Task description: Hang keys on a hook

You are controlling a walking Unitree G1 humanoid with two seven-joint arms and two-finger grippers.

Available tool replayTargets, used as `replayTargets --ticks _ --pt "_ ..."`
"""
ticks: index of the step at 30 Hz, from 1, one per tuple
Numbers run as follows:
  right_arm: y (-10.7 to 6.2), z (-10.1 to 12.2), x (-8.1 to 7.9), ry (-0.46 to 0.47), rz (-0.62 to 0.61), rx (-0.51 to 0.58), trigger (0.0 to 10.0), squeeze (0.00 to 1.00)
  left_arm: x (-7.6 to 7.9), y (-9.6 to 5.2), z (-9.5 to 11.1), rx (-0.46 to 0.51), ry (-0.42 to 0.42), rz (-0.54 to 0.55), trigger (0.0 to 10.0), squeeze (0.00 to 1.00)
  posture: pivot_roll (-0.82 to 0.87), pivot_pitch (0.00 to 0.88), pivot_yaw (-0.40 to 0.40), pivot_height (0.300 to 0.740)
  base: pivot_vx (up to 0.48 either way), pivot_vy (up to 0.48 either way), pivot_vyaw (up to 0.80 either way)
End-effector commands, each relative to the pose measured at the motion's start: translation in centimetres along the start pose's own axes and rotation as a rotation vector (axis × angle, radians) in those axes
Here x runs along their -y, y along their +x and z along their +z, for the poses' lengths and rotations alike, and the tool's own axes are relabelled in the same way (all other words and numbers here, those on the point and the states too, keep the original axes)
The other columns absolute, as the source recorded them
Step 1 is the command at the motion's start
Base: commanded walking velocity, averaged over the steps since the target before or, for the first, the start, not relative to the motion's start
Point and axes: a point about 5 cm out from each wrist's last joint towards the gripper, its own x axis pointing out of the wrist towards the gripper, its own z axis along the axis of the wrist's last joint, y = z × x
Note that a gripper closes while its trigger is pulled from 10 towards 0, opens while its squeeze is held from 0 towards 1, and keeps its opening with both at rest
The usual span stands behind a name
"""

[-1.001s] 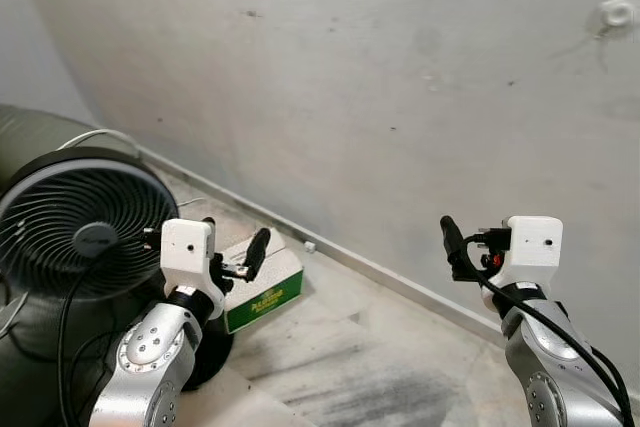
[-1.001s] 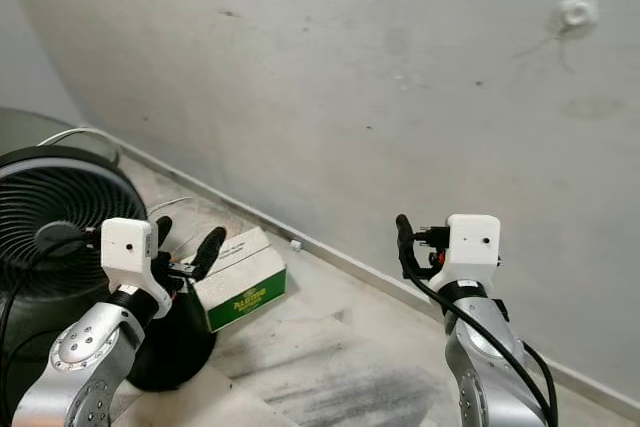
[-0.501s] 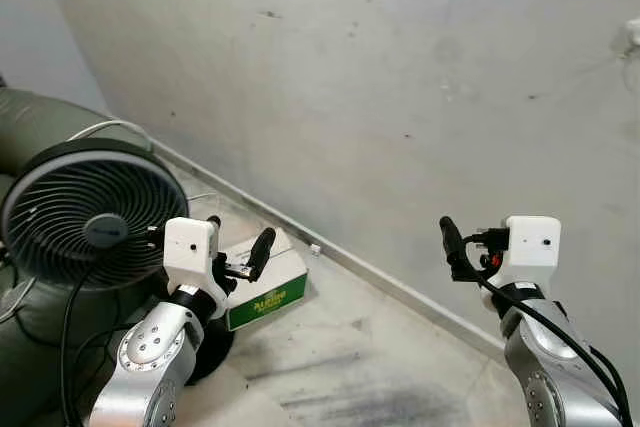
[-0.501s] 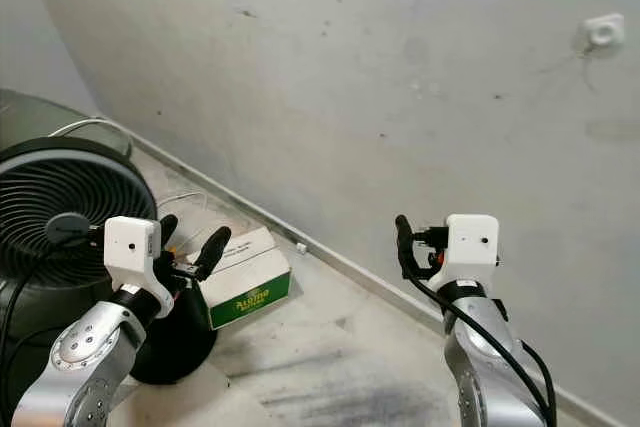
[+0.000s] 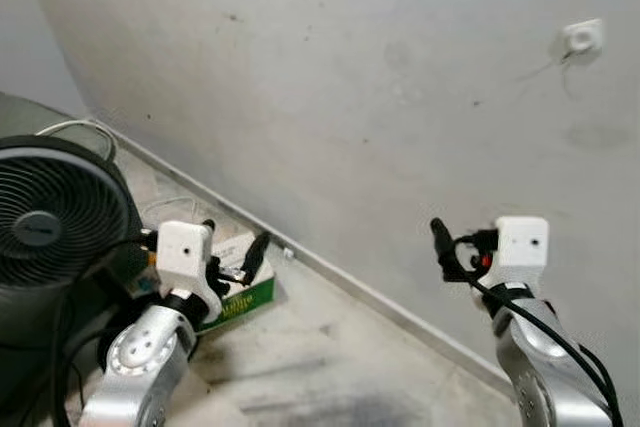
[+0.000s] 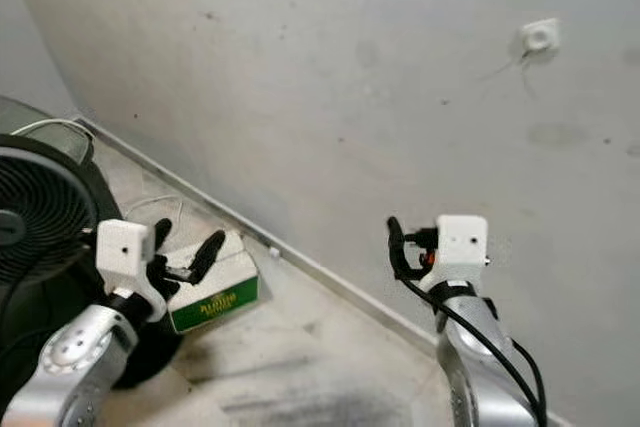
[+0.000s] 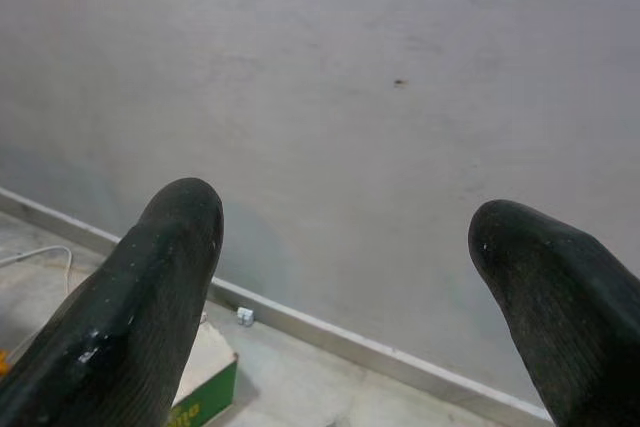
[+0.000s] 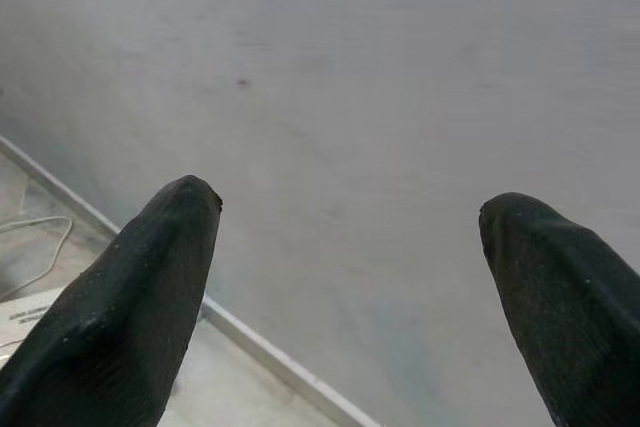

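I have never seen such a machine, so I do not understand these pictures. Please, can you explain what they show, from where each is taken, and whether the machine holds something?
This is a walking humanoid robot with two silver arms. Each arm ends in a claw of two long black fingers. Two pictures come from the two eyes of a camera on its head, looking forward and down; both show the same scene. There you see the left claw and the right claw raised before a grey wall. The other two pictures come from cameras on the wrists, looking along each claw's fingers toward that wall. Both claws are open and hold nothing. On the floor lie a green and white box, a black fan and a white cable. High on the wall is a small white fitting, possibly the hook. I can make out no keys.
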Motion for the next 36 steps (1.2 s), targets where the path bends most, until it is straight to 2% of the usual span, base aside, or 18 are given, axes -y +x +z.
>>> replayTargets --ticks 1,21,36 --pt "-0.07 -0.03 0.59 -0.008 -0.017 -0.003 10.0 0.0 0.55 0.14 -0.07 -0.007 -0.014 -0.005 10.0 0.0 -0.02 0.091 -0.006 0.74 0.0 0.0 0.0" --pt "0.36 0.03 0.47 -0.015 -0.001 -0.002 10.0 0.0 0.26 0.21 -0.51 -0.026 -0.063 0.031 10.0 0.0 -0.02 0.087 -0.013 0.74 0.0 0.0 0.0" --pt "0.34 -0.09 0.4 -0.014 -0.002 -0.004 10.0 0.0 0.17 0.17 -0.48 -0.039 -0.059 0.032 10.0 0.0 -0.01 0.093 -0.01 0.74 0.0 0.446 0.0"
